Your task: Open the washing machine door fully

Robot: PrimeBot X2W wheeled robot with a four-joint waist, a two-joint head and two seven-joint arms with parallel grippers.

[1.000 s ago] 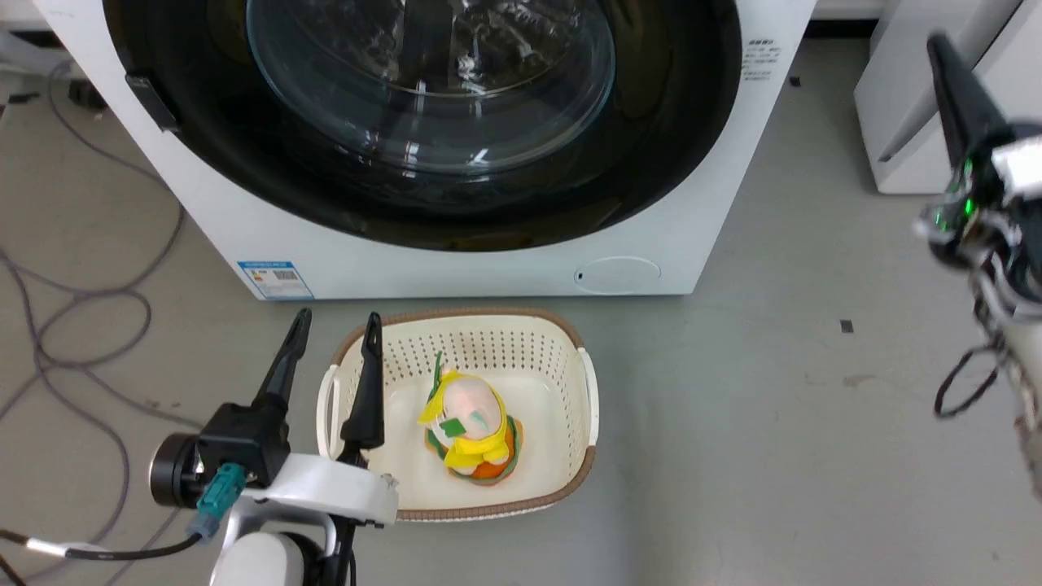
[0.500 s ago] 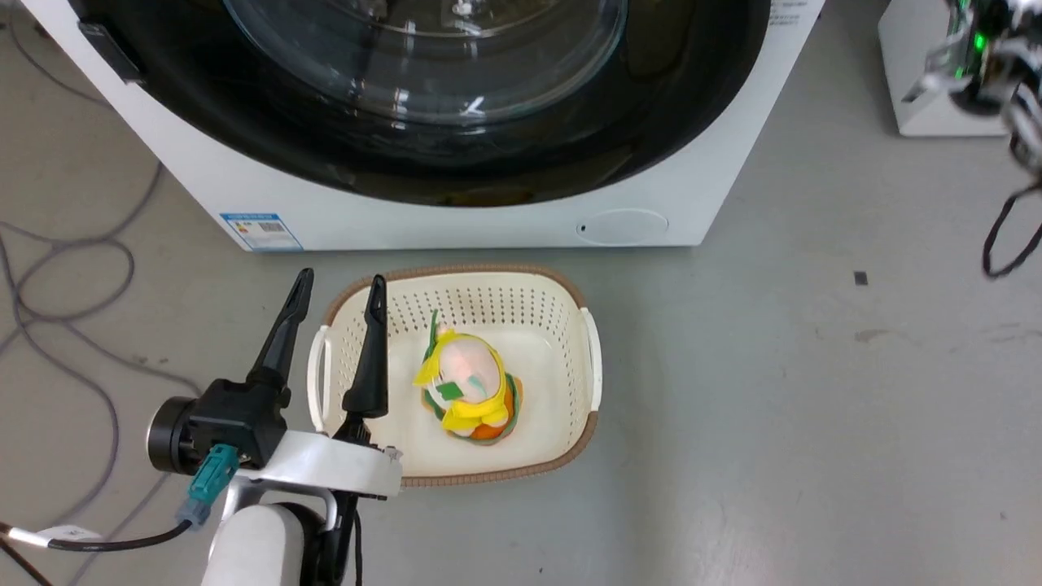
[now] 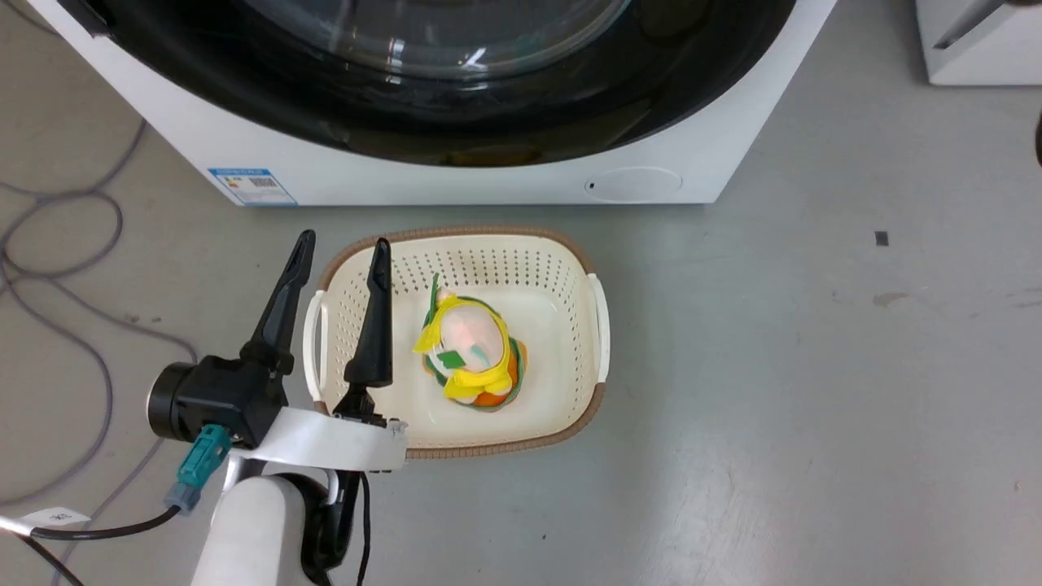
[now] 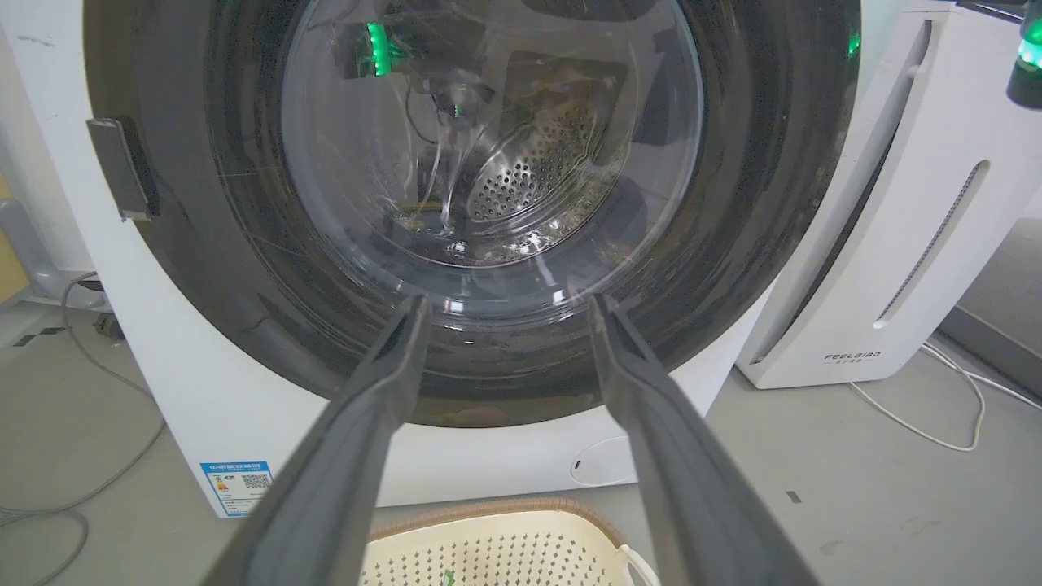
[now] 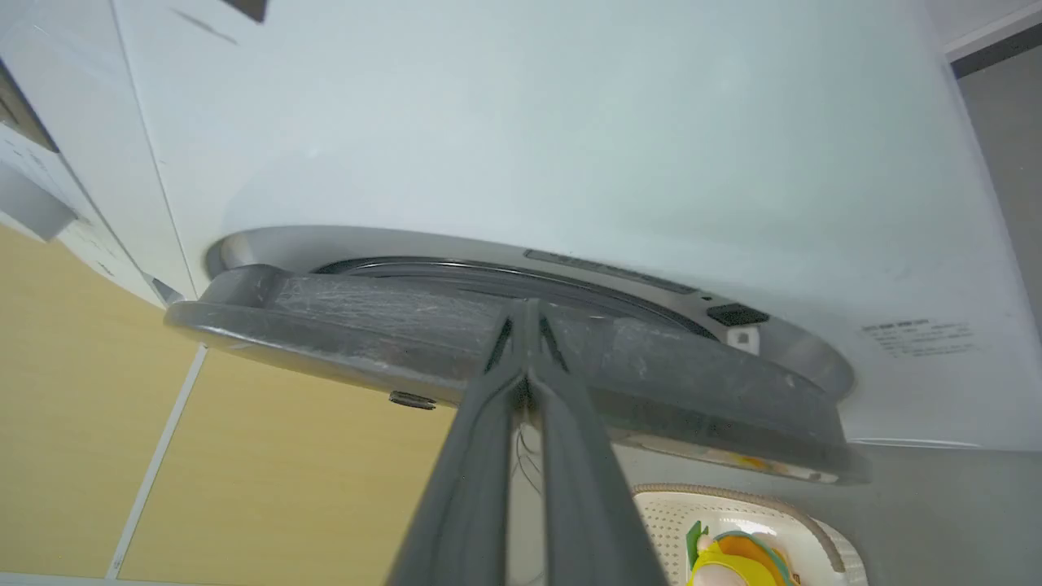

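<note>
there is one washing machine [image 3: 456,183], one round black door [image 4: 480,187], one blue label sticker [image 3: 251,185], one oval cap [image 3: 633,184]. one cream basket [image 3: 505,443], one colourful toy [image 3: 470,350]. one white feelbird appliance [image 4: 920,244]. two grippers, the left gripper [image 3: 343,240] and the right gripper [image 5: 525,313], each with two fingers [image 4: 358,439].

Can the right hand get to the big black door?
Probably yes. The right hand, fingers together, has its tips at the edge of the door, with nothing between them.

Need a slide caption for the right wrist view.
Right gripper, shut, tips at the door edge, washing machine behind; basket lower right.
</note>
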